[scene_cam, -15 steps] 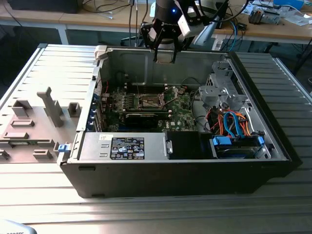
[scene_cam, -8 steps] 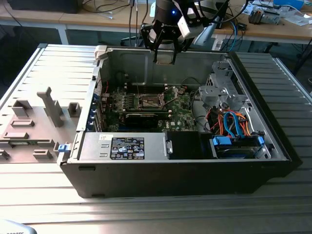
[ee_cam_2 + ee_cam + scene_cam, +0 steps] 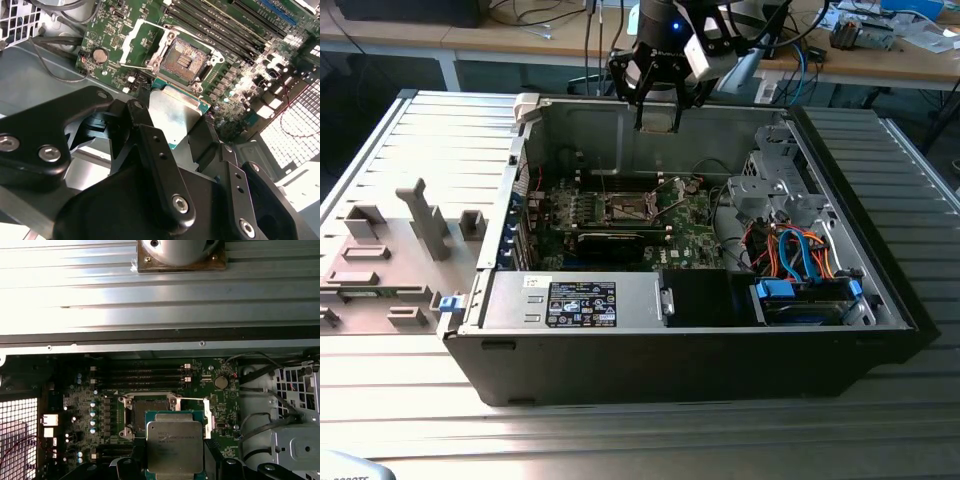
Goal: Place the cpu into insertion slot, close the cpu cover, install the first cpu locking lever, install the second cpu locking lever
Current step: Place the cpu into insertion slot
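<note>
Overhead, pincer (image 3: 658, 108) hangs above the open computer case (image 3: 740, 360), pinching the cpu (image 3: 175, 112) by its edges; the metal top is visible in both wrist views. Cpu held clear above green motherboard (image 3: 688, 228), near the insertion slot (image 3: 186, 59), not seated. Slot bare, dark centre exposed. Cpu cover (image 3: 130, 40) swung open beside slot.

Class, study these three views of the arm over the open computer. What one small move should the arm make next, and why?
Probably a slow, straight descent toward the socket. The gripper is shut on the chip, which the exterior view shows high above the board. The socket lies bare, with its cover swung open beside it. I would check alignment on the way down.
</note>
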Robot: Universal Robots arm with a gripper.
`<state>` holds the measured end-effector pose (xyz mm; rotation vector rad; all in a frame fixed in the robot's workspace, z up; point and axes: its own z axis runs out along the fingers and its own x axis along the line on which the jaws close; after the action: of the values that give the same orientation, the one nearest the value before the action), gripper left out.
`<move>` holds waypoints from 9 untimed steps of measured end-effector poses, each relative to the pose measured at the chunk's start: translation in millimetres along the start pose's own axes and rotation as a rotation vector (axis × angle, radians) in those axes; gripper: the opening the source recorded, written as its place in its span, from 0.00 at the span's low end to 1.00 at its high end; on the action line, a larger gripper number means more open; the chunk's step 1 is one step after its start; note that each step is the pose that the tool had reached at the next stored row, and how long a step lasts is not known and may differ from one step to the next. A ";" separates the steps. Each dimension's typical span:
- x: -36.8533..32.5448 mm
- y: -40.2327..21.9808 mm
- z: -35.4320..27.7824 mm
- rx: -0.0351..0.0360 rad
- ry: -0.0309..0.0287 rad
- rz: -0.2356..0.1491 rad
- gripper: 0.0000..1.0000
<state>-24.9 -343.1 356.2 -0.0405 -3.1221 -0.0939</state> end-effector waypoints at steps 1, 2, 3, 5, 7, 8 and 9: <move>0.0 0.0 0.2 0.0005 0.0000 0.000 0.54; 0.0 0.0 0.6 0.0010 0.0000 0.000 0.54; 0.0 -0.1 0.8 0.0012 0.0000 0.000 0.54; 0.0 -0.1 1.3 0.0017 0.0000 0.000 0.54; 0.0 -0.1 1.7 0.0023 0.0000 0.000 0.54; 0.0 -0.1 1.9 0.0024 0.0000 0.000 0.54; 0.0 -0.1 2.1 0.0023 -0.0001 0.000 0.54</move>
<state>-24.8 -343.1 354.1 -0.0404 -3.1223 -0.0903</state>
